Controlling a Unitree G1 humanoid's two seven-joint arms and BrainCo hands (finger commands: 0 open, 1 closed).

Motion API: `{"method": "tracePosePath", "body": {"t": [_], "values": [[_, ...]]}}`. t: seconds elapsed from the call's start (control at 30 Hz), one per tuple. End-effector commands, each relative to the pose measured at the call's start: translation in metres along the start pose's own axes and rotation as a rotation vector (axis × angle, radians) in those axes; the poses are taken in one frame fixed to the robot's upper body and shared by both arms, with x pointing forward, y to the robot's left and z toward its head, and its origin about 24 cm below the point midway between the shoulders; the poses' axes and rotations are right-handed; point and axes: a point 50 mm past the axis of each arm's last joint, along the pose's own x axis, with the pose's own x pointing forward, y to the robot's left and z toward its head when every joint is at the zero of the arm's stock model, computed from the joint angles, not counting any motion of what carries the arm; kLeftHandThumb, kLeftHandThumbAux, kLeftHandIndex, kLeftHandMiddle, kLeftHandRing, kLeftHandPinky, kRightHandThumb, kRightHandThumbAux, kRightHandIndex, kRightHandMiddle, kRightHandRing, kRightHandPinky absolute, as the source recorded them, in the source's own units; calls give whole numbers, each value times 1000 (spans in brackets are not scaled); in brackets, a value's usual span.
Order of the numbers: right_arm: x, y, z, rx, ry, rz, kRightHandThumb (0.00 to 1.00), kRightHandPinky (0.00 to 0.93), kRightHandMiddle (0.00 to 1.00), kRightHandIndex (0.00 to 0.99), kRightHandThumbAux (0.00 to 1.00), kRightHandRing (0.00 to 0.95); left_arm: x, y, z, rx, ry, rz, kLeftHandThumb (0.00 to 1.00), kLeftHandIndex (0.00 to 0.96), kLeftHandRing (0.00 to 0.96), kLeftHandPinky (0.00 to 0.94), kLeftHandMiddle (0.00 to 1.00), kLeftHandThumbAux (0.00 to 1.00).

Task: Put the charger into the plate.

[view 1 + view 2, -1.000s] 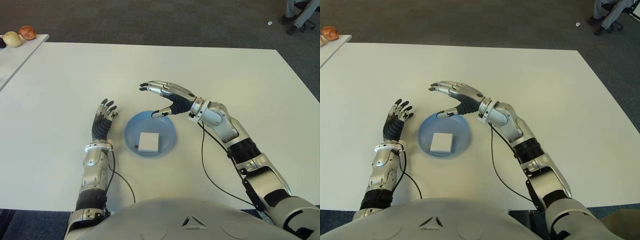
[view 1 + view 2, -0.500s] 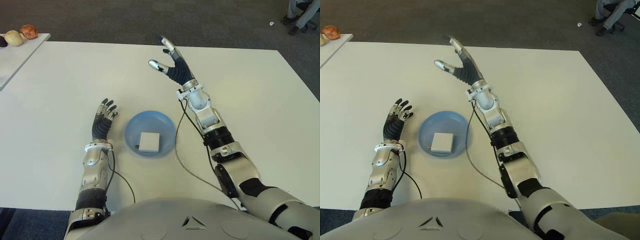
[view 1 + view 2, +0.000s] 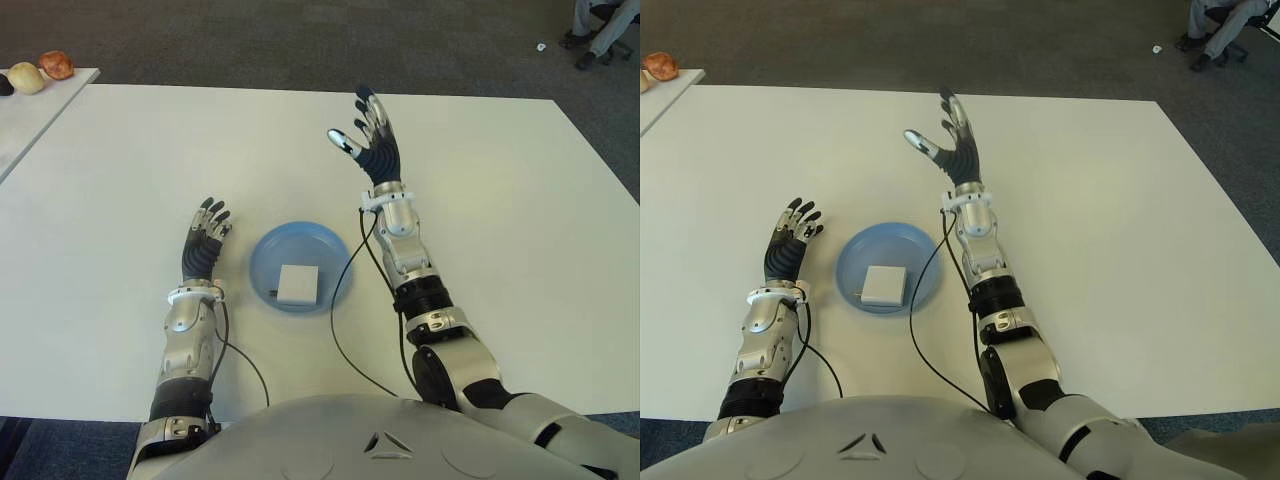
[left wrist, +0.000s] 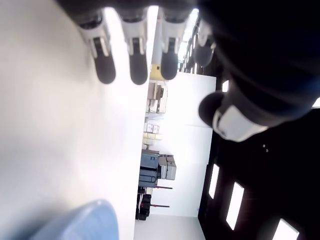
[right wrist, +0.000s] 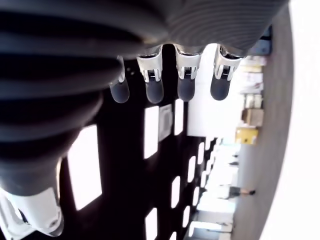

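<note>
Right hand (image 3: 372,150) is raised above the counter (image 3: 500,200) beyond the plate (image 3: 262,262) with fingers (image 3: 365,103) spread and empty, left hand (image 3: 203,243) is seen just left of the plate, fingers released, and the white charger (image 3: 298,284) is seen lying inside the blue plate.

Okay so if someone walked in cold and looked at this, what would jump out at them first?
Probably the right hand, raised with open, empty fingers above the white table, beyond the plate. Next, the blue plate on the table, with the white charger lying inside it. The left hand shows just left of the plate, fingers open and holding nothing.
</note>
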Motion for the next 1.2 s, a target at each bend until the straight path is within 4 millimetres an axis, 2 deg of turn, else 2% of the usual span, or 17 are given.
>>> {"method": "tracePosePath", "body": {"t": [0.03, 0.33, 0.97, 1.2], "values": [[-7, 6, -13, 97, 38, -21, 53, 12, 27, 16, 718, 2, -6, 1, -11, -1, 66, -14, 5, 54, 135, 172, 125, 596], [-13, -3, -28, 133, 70, -26, 20, 21, 50, 32, 746, 18, -5, 0, -11, -2, 59, -18, 4, 54, 143, 184, 130, 599], [-35, -19, -57, 105, 166, -23, 0, 28, 55, 37, 692, 27, -5, 3, -11, -5, 59, -18, 3, 45, 134, 169, 123, 590], [-46, -23, -70, 71, 220, -20, 0, 30, 57, 39, 729, 27, -4, 5, -11, -7, 65, -16, 6, 46, 126, 160, 116, 585]]}}
